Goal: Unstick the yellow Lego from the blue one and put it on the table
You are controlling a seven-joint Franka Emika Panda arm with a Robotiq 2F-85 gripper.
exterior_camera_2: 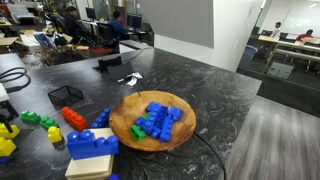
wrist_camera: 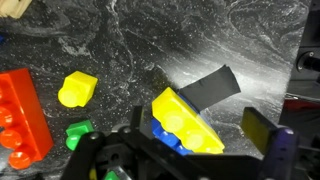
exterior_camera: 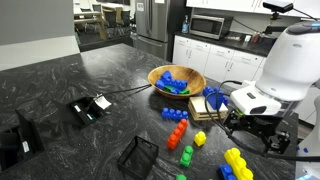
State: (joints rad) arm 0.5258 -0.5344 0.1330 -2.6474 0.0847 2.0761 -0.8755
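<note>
Where the wrist view looks down past the pincer [wrist_camera: 182, 150], its two dark fingers stand wide apart at the lower corners of the picture and grip nothing. Between them, low in that view, lies the yellow Lego [wrist_camera: 186, 120], tilted, its studs facing the camera, with the blue one [wrist_camera: 168, 139] stuck beneath it and showing at its lower left edge. Both rest on the surface [wrist_camera: 120, 40], black with pale veining. Neither finger touches the pair.

A little farther out in the same view sit a small green piece [wrist_camera: 78, 131] and a small yellow piece [wrist_camera: 77, 88], apart from each other, and a red brick [wrist_camera: 22, 115] lies at the left edge.

In an exterior view the white arm [exterior_camera: 288, 60] leans over the right end of the surface, with the yellow Lego [exterior_camera: 237, 160] just beside its black pincer. Beyond, a blue brick [exterior_camera: 213, 98] sits on a wooden block [exterior_camera: 203, 113]. Farthest off stands a wooden bowl [exterior_camera: 153, 76], heaped with blue and green bricks [exterior_camera_2: 155, 120].
</note>
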